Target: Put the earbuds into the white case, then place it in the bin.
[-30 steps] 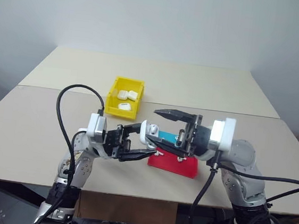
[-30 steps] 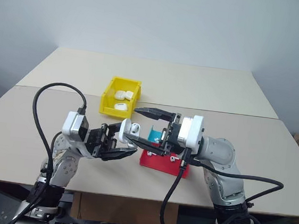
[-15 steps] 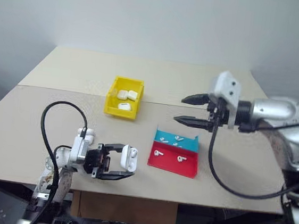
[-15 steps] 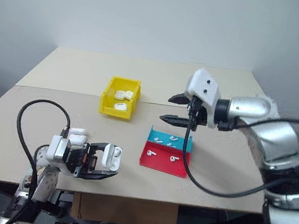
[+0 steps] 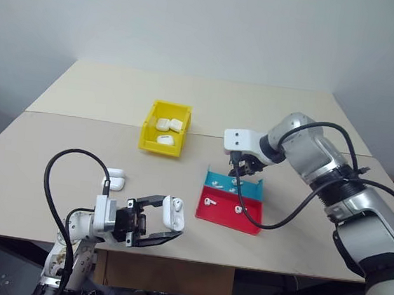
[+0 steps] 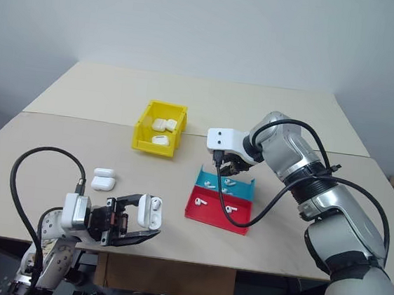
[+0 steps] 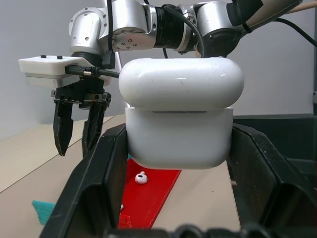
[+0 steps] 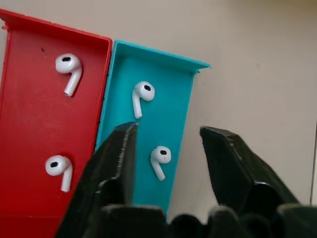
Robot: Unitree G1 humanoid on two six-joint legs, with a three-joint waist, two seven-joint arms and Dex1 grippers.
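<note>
We hold the white case [image 7: 181, 116] clamped in our left gripper [image 5: 154, 220] while our right gripper [image 8: 168, 148] hangs part-open over the teal tray [image 8: 171, 124] — next, close on 1 earbud [image 8: 159, 157].

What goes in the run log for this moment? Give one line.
left gripper: shut on white case | right gripper: open above teal tray, nothing between fingers | bin: holds three cases
</note>
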